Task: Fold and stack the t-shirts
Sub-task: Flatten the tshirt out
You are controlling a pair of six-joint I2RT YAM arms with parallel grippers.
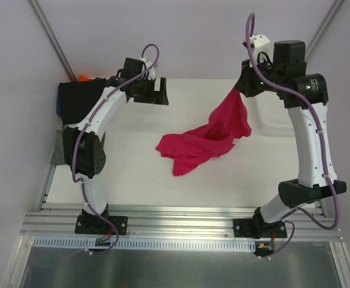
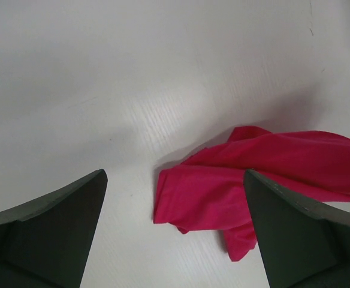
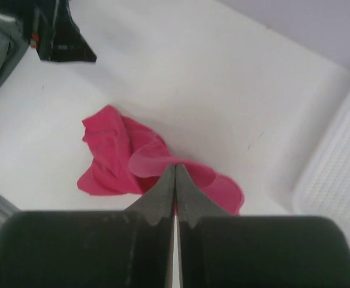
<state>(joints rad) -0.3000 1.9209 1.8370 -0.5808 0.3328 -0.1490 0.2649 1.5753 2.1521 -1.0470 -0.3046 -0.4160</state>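
Right gripper [image 3: 175,172] pinches crimson-pink t-shirt [image 1: 202,144]; I see long axis toward far-right counter [image 1: 133,174] corner, near edge well apart. Left gripper [image 2: 175,174] spread.

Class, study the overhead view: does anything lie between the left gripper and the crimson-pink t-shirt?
Nothing visible does. Only white table surface separates the open left gripper from the crimson-pink t-shirt, whose far end is pinched in the shut right gripper.

We record the crimson-pink t-shirt [image 1: 205,141] as plain and unprinted. The bench [image 1: 133,174] is white with faint grain. The folded items are a black shirt [image 1: 76,99], blue shirt [image 1: 59,105], orange shirt [image 1: 85,78] and grey-green shirt [image 1: 58,150]. The mesh basket [image 3: 337,174] is white.
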